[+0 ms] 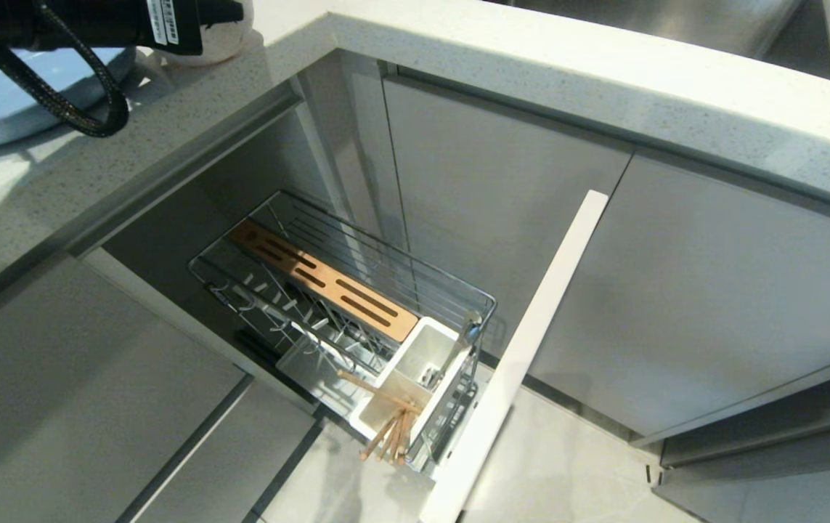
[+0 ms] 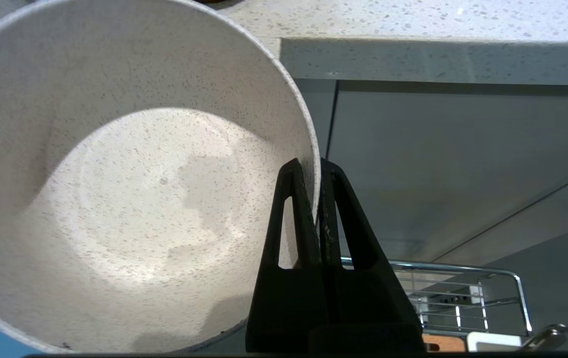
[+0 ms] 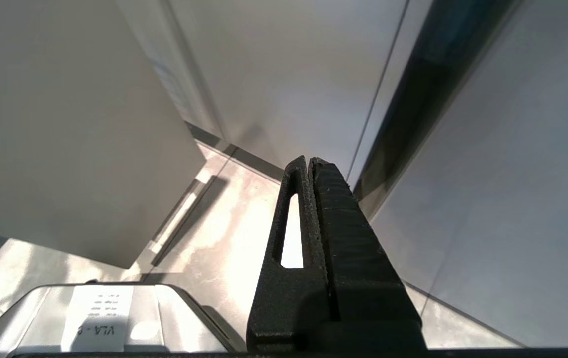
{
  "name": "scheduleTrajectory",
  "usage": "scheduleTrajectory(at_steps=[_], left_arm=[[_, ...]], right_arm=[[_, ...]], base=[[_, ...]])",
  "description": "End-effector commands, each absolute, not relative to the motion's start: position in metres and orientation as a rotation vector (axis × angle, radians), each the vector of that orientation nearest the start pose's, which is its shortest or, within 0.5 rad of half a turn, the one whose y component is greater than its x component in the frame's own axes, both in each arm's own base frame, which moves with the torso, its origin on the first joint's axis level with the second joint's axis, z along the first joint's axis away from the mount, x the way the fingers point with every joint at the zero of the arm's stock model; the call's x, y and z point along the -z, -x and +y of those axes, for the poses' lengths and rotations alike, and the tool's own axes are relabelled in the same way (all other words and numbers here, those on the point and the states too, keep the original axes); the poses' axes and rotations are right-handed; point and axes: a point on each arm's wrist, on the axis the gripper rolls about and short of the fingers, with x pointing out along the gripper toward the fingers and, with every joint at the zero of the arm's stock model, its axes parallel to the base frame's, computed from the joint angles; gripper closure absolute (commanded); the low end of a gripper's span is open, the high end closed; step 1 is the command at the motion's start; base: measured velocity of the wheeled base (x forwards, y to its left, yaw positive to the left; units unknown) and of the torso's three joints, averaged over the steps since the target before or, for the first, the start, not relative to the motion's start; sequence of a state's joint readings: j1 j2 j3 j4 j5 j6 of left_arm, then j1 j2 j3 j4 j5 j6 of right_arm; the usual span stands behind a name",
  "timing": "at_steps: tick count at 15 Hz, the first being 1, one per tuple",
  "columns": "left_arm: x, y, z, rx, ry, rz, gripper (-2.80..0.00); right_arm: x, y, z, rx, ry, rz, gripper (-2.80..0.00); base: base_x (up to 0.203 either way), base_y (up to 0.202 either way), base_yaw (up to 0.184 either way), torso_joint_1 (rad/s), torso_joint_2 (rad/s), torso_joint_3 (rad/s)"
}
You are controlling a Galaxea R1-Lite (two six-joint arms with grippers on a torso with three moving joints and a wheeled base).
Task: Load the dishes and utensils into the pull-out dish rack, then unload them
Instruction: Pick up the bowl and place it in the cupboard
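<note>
While clamped, left gripper (image 2: 313,166) pinches bowl (image 2: 129,189) (rim).

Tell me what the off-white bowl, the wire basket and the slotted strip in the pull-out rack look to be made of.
Off-white speckled round bowl: matte with fine dark flecks, probably ceramic or melamine; which one is unclear. Chrome wire basket: thin, shiny, mirror-bright rods, so plated or polished metal. Slotted tan strip: warm brown and dull, apparently wood, perhaps bamboo. The left end effector is clamped on the bowl's rim.

Right end effector (image 3: 309,161) closed, above pale floor (image 3: 224,228), beside cabinet fronts (image 3: 502,189).
</note>
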State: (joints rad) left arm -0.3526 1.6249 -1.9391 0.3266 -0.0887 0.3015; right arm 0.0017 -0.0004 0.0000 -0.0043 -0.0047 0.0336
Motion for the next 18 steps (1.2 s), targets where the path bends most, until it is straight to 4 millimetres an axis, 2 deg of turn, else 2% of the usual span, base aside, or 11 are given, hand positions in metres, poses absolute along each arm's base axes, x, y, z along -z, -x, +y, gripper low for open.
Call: scheduleTrajectory(at_steps=[1,5,10,14,18], left_arm=[[-0.427,-0.238,-0.092,0.448,-0.297,-0.065,0.0],[-0.432,-0.23,-0.092,0.454,-0.295,-0.085,0.0],[-0.443,-0.21,-0.087,0.467,-0.324,-0.143,0.0],[-0.452,-0.193,-0.088,0.495,-0.318,-0.198,0.0],[-0.459,-0.186,-0.095,0.526,-0.3,-0.268,0.0]], right_arm=[[-0.075,0.023,0.0,0.003,-0.034,-0.008,0.0],[-0.076,0.023,0.0,0.003,-0.034,-0.009,0.0],[-0.076,0.023,0.0,0.001,-0.034,-0.009,0.0],[-0.075,0.023,0.0,0.003,-0.034,-0.008,0.0],[-0.075,0.023,0.0,0.003,-0.034,-0.008,0.0]], base=[[0.0,0.0,0.0,0.0,0.0,0.0],[0.0,0.0,0.0,0.0,0.0,0.0],[0.0,0.0,0.0,0.0,0.0,0.0],[0.0,0.0,0.0,0.0,0.0,0.0],[0.0,0.0,0.0,0.0,0.0,0.0]])
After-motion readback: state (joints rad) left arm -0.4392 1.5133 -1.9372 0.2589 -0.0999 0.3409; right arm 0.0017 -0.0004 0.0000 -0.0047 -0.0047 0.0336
